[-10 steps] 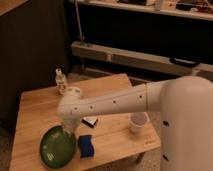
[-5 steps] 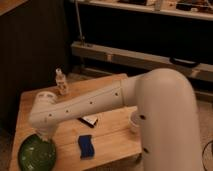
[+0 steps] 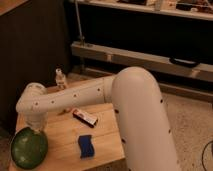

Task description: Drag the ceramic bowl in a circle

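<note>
The gripper [image 3: 38, 129] hangs low at the near-left corner of the table [image 3: 61, 141], closed on the upper rim of the green bowl [image 3: 27, 150], which lies just below it. A blue sponge [image 3: 85, 146] sits to its right, a dark packet [image 3: 85, 117] behind the sponge, and a small bottle [image 3: 60, 79] well behind.

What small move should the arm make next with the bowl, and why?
Probably curve the drag back, away from the front edge. The gripper is shut on the far rim of the ceramic bowl, which sits at the front-left corner of the table, and the blue sponge lies to its right.
</note>
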Available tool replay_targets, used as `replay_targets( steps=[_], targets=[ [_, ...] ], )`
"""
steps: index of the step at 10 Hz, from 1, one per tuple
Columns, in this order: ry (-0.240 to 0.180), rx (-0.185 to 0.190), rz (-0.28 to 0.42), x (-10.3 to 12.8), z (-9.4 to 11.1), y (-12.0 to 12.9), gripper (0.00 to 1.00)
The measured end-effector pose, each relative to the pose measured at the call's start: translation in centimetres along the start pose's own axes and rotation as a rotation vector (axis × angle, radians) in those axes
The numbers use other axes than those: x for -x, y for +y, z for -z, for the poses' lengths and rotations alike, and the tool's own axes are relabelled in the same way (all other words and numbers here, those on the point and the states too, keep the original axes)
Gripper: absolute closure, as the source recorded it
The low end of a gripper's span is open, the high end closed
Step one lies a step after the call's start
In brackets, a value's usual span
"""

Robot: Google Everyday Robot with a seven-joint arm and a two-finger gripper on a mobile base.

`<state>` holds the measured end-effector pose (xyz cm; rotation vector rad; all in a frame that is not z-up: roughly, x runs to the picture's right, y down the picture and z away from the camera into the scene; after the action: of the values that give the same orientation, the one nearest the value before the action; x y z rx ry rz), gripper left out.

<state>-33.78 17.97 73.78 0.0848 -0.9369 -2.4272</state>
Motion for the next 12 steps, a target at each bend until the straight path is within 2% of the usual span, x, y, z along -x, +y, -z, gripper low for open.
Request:
replay_targets(
  steps=[1,3,5,7,8,10,12],
  targets=[
    [-0.011,0.005,-0.014,-0.4,-0.2,1.3,1.00],
    [-0.050,0.014,-0.073,-0.9,-0.6,5.5,1.00],
    [-0.096,0.018,-0.153,-0.3,-1.3,9.6,1.00],
    [-0.139,0.020,-0.230,2.1,-2.8,12.2,1.00],
    [-0.156,0.023,-0.264,4.2,-3.1,12.9,1.00],
    [-0.155,0.029,-0.304,8.1,-2.2,12.9,1.00],
    [-0.162,0.040,-0.320,12.3,-1.0,11.9,1.00]
  ],
)
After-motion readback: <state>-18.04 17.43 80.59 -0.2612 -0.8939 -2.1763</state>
